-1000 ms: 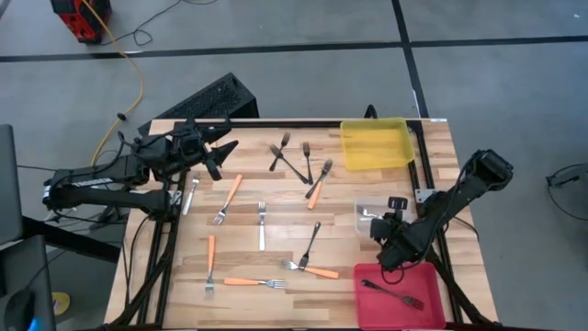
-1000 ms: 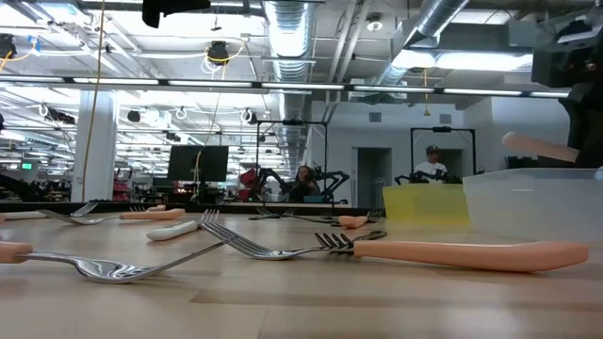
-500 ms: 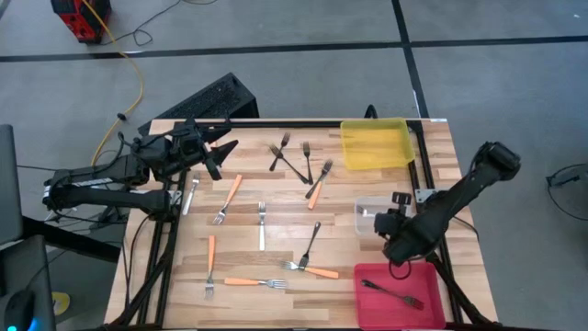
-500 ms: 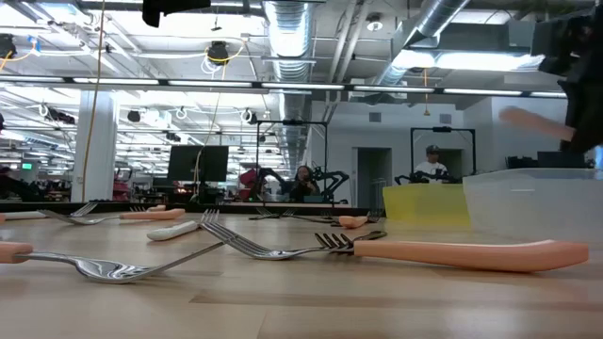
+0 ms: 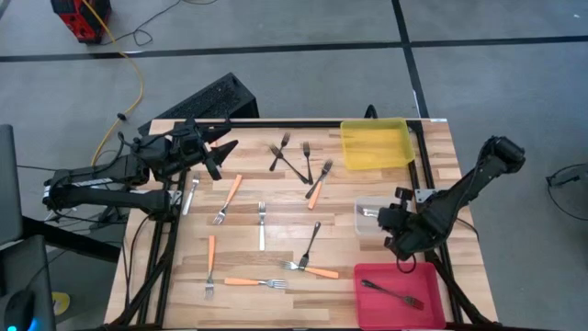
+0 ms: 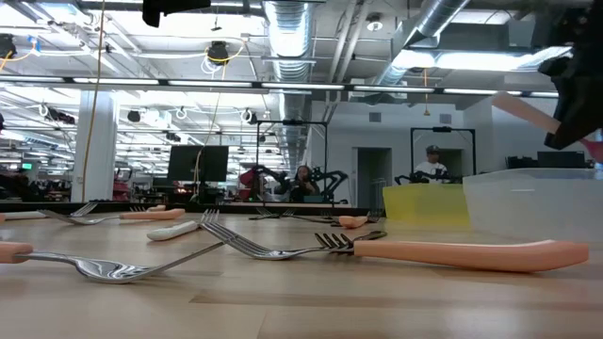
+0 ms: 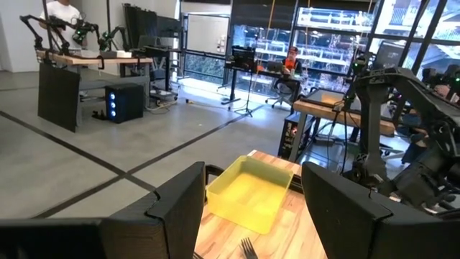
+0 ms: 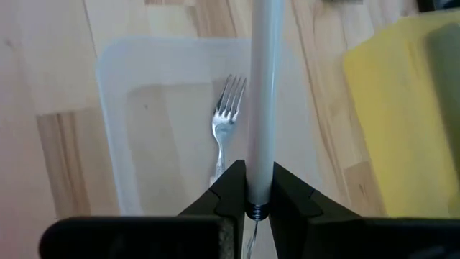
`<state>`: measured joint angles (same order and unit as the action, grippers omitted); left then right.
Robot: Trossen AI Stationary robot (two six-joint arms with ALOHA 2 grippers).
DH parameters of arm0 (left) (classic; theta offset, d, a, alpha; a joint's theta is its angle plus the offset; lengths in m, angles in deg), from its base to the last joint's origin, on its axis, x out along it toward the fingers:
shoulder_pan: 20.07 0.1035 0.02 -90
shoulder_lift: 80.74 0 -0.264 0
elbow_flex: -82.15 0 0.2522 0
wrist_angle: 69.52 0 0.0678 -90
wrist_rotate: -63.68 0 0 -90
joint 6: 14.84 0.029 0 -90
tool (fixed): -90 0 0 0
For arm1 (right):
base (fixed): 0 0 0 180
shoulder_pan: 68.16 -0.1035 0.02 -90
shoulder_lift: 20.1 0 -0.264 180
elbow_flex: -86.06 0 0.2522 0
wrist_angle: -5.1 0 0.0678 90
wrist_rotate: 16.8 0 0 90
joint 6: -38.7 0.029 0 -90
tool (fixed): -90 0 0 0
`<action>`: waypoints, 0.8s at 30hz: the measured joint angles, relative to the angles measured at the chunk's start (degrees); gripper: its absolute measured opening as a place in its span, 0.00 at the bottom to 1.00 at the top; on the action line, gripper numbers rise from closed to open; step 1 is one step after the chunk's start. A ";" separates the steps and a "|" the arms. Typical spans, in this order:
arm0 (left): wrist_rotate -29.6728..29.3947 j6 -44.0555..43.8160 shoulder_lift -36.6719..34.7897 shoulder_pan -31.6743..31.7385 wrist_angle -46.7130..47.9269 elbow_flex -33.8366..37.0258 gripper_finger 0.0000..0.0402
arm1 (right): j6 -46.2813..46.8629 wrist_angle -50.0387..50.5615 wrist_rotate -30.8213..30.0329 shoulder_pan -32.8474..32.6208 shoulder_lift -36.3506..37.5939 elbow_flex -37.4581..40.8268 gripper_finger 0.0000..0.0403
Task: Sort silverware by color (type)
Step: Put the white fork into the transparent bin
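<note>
The left gripper [image 5: 216, 152] waits above the far-left corner of the table [image 5: 248, 267], fingers spread wide and empty, pointing toward the yellow bin [image 5: 375, 144]. The unsorted silverware lies between the two arms: orange-handled forks [image 5: 227, 199], a pale fork [image 5: 261, 225] lying along the near–far line, and dark forks [image 5: 292, 158] fanned near the far edge with tines toward it.

The right gripper [image 5: 397, 221] hangs at the near-right edge of the clear bin [image 8: 108, 108], its fingers [image 8: 228, 188] pinched on the neck of a white-handled fork [image 8: 262, 86]. In the right wrist view the handle runs straight out from between the fingertips, its long axis in line with the fingers and crossing the bin. In the low view the same handle [image 6: 523, 110] is tilted, well above the bin wall. A silver fork [image 8: 224, 122] already lies in the clear bin with its tines toward the left wall. One dark fork [image 5: 393, 294] lies in the red bin [image 5: 367, 276].

Risk, as a judgement: the grip is narrow and at the neck only, so the fork could pivot or slip on release. Because the handle appears to reach past the bin's left wall, it could land across the rim and tip out on that side.
</note>
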<state>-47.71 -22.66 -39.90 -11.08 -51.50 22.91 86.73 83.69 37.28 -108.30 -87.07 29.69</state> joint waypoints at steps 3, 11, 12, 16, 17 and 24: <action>0.00 0.05 0.00 0.00 -0.44 0.00 0.53 | -0.06 -1.62 0.11 0.04 1.01 1.21 0.18; 0.00 0.07 0.00 0.00 -0.62 0.00 0.53 | 0.15 -4.84 1.36 0.02 5.09 4.90 0.18; 0.00 0.07 0.00 -0.02 -0.62 0.00 0.53 | 0.13 -5.33 1.37 0.02 5.32 5.40 0.18; 0.00 0.07 0.00 -0.01 -0.64 0.00 0.53 | 0.13 -7.77 1.56 0.04 5.68 7.76 0.18; 0.00 0.09 0.00 -0.02 -0.66 0.00 0.53 | 0.11 -7.93 1.67 0.04 5.58 8.10 0.18; -0.38 0.10 0.00 -0.02 -0.71 0.00 0.53 | -0.04 -7.83 3.68 0.04 5.63 8.33 0.18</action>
<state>-48.09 -22.57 -39.90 -11.10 -52.21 22.91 86.69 75.85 40.96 -108.26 -81.44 38.02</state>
